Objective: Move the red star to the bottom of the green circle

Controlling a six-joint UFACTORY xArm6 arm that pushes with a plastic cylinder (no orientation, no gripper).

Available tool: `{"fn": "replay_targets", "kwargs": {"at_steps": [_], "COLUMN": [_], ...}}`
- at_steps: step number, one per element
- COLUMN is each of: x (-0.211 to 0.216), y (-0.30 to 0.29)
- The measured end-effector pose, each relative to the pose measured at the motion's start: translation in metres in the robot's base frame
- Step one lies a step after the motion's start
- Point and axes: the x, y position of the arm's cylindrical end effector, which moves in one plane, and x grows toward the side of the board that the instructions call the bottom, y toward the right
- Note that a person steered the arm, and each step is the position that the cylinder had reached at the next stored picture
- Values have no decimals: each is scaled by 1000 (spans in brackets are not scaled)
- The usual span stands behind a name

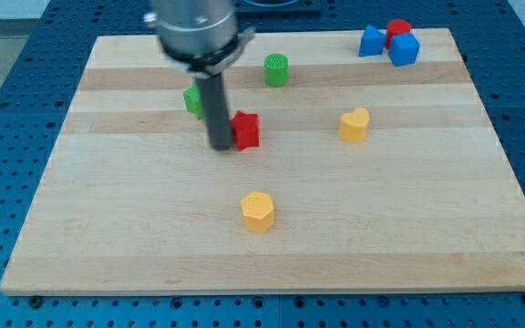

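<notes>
The red star (246, 130) lies on the wooden board (272, 228) a little left of centre, in the upper half. The green circle (276, 69) stands above it and slightly to the view's right, near the board's top edge. My tip (221, 146) sits directly against the red star's left side. The rod rises from there and partly hides a second green block (191, 99) behind it, to the view's left of the rod.
A yellow heart-shaped block (355, 125) lies right of the red star. A yellow hexagon block (258, 211) lies below centre. Two blue blocks (370, 42) (405, 49) and a red cylinder (397, 30) cluster at the top right corner.
</notes>
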Motion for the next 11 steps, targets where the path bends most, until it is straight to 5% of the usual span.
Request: {"fn": "replay_targets", "kwargs": {"at_steps": [2,6,9,11], "x": [-72,-33,-48,-73], "y": [77,46,177,198]}}
